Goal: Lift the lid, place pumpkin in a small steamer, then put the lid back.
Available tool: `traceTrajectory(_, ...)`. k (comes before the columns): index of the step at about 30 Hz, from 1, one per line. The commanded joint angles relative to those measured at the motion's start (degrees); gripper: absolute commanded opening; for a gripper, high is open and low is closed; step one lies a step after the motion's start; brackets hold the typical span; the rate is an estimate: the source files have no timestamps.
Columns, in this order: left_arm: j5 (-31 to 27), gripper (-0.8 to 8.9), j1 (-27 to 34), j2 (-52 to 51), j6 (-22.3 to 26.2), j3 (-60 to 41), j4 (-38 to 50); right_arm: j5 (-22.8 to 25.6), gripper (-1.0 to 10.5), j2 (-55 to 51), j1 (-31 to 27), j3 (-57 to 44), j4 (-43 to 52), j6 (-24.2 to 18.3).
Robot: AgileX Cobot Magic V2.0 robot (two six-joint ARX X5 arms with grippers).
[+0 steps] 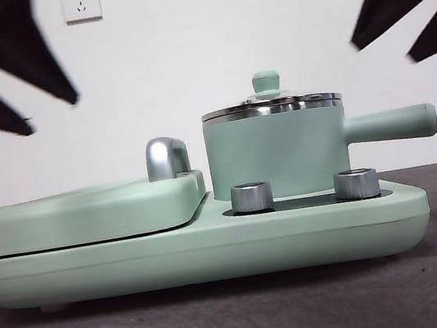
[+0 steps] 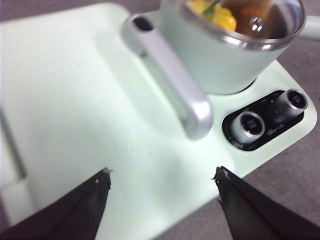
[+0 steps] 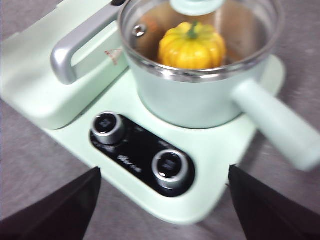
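Observation:
The small steamer stands on the right half of the mint-green base unit, its long handle pointing right. The lid sits closed on its steel rim, knob up. In the right wrist view the pumpkin lies inside the steamer under the glass lid. It also shows in the left wrist view. My left gripper is open and empty, high above the griddle cover. My right gripper is open and empty, high above the two dials. Both show as black tips at the front view's top corners.
The flat mint-green griddle cover with a curved steel handle fills the left half of the base unit. Two steel dials sit in front of the steamer. The unit stands on a grey table before a white wall.

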Motion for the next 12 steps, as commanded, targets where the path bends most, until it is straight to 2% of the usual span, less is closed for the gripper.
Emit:
traceTrajectory(1,0.11,3.42,0.59,-5.22,-4.61,-2.64,0.31,-0.33,4.0,3.52,1.49,1.4,1.68,-0.55)
traceTrajectory(4,-0.13,3.39,1.22,-9.7,-6.08,-4.44,-0.81,-0.31,4.0,6.6,2.91,2.82,2.12,-0.68)
traceTrajectory(11,-1.66,3.35,1.42,-13.25,-5.57,-4.46,-4.87,-0.33,3.9,8.02,4.11,3.28,6.56,-0.9)
traceTrajectory(12,-1.64,2.59,1.42,-13.27,-5.62,-4.46,-4.76,-0.09,3.0,7.74,4.11,3.28,7.1,-0.72)
